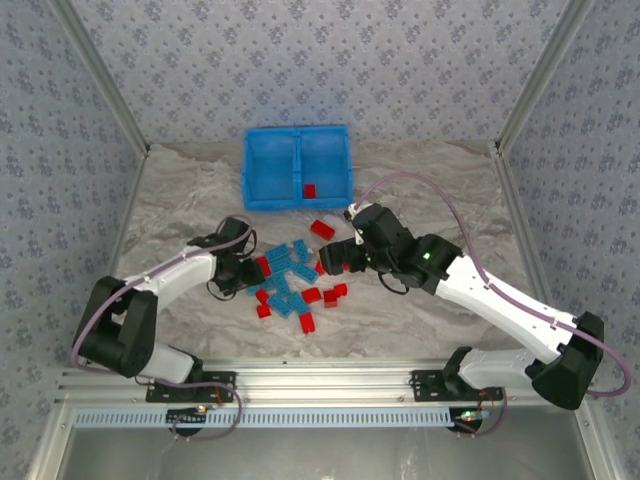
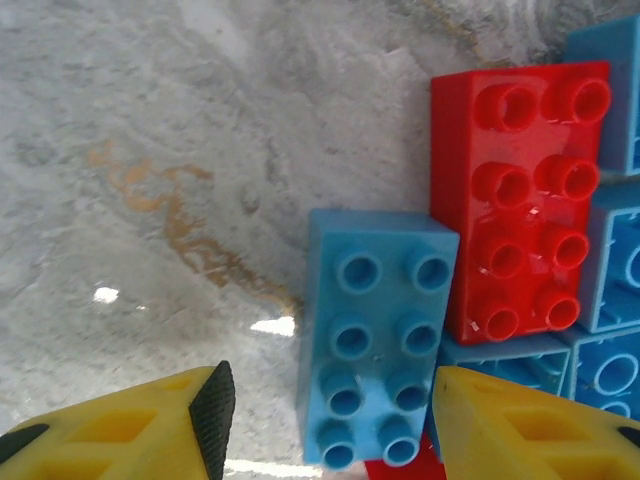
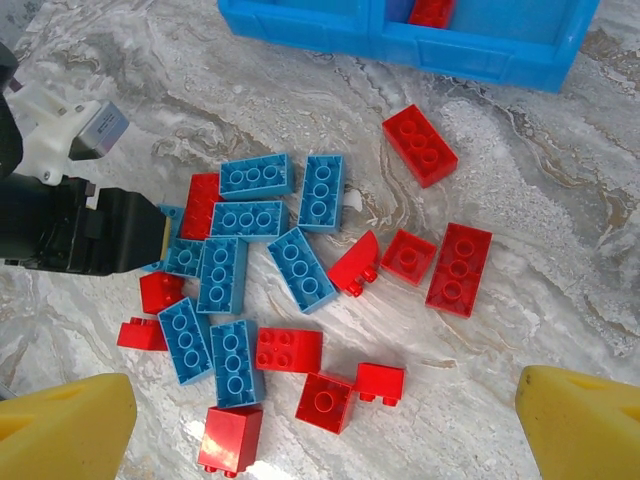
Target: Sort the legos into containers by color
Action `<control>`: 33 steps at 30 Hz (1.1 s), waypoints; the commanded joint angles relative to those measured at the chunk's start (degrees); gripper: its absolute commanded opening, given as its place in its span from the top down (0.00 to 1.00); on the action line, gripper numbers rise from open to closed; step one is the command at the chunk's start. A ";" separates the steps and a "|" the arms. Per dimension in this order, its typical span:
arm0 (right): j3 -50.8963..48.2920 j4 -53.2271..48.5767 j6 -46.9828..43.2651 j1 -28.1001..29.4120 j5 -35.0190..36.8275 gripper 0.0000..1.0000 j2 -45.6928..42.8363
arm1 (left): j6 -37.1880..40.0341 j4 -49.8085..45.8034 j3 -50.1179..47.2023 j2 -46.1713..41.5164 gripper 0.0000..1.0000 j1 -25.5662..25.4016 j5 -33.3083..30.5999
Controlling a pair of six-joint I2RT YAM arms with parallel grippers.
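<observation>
Red and light blue legos (image 1: 290, 285) lie in a loose pile on the marble table, in front of the blue bin (image 1: 296, 203). One red brick (image 1: 309, 190) lies in the bin's right compartment. My left gripper (image 1: 252, 272) is at the pile's left edge. In the left wrist view it (image 2: 330, 410) straddles a light blue brick (image 2: 378, 320): the right finger (image 2: 500, 425) is against the brick and the left pad (image 2: 212, 410) stands apart from it. A red brick (image 2: 520, 200) lies beside it. My right gripper (image 3: 325, 440) hangs wide open above the pile (image 3: 270, 270).
A lone red brick (image 3: 420, 145) lies between the pile and the bin (image 3: 470, 45). The left arm's black wrist (image 3: 70, 240) reaches into the pile's left side. Patterned walls and metal posts enclose the table on three sides.
</observation>
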 commanded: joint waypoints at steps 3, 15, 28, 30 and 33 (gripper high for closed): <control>0.97 -2.04 -0.17 0.14 1.90 0.00 0.31 | 1.18 3.13 0.88 1.01 0.42 0.26 1.64; 1.61 -2.25 0.52 0.24 1.83 0.00 -0.46 | 1.20 -3.99 0.41 1.95 0.51 0.26 -6.31; 1.43 -2.81 2.49 0.24 3.78 0.00 -2.10 | 2.62 -11.28 12.61 -11.35 0.77 -0.03 -7.08; 1.23 -2.56 2.93 0.25 4.48 0.00 -2.51 | 4.25 -11.54 18.13 -11.15 0.77 -0.25 -8.23; 1.01 -1.94 3.27 0.23 5.70 0.00 -3.01 | 7.99 -12.42 28.78 -5.66 0.79 -0.40 -11.66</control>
